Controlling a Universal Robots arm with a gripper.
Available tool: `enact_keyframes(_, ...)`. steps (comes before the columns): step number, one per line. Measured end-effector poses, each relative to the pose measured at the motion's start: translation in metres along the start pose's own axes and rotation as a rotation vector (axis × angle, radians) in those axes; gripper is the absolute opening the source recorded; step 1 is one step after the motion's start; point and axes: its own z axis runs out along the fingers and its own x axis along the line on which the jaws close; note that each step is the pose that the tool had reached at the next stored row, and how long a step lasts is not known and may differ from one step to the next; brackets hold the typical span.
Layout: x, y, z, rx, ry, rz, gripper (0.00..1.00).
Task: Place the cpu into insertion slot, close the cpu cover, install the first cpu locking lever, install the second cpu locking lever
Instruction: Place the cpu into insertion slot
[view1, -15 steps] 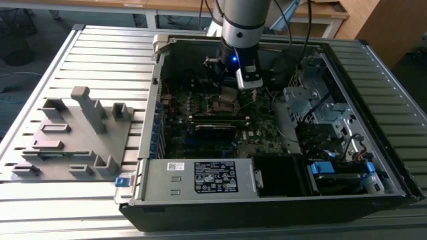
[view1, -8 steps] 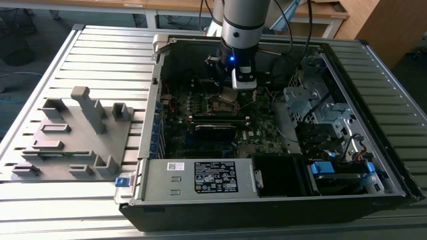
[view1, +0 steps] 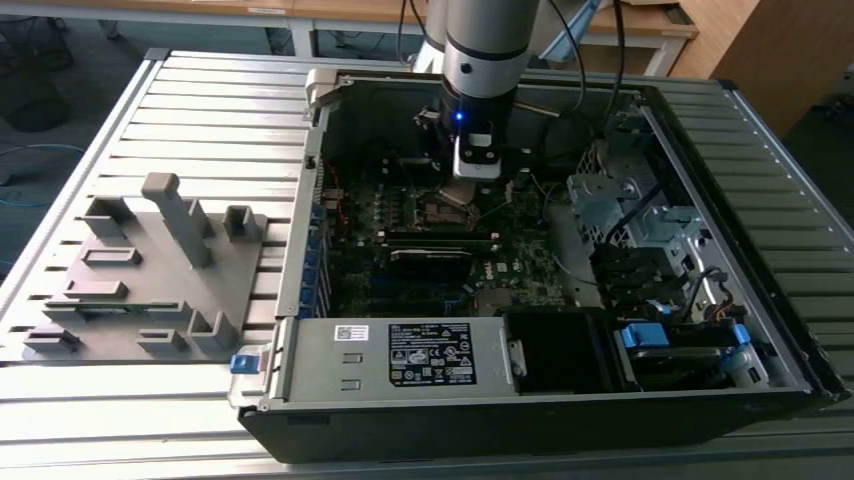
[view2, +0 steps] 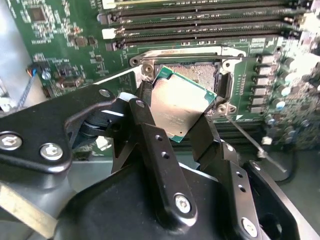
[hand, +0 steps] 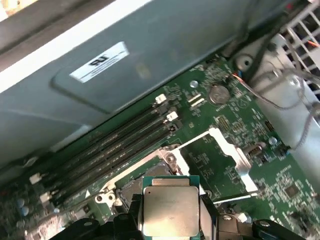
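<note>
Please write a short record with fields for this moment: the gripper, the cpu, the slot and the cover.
gripper: shut on the cpu, inside the open computer case
cpu: held over the insertion slot, tilted, not seated
insertion slot: empty, contacts exposed
cpu cover: open, off the slot

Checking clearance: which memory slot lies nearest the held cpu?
The memory slot with the black end latch, alongside the insertion slot; the white-latched ones lie farther from the cpu.
</note>
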Motion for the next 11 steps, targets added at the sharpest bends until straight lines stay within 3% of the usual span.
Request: enact_keyframes(11, 0.0, -0.0001, 0.0011, -0.0028, -0.0183, 0.2, 0.54)
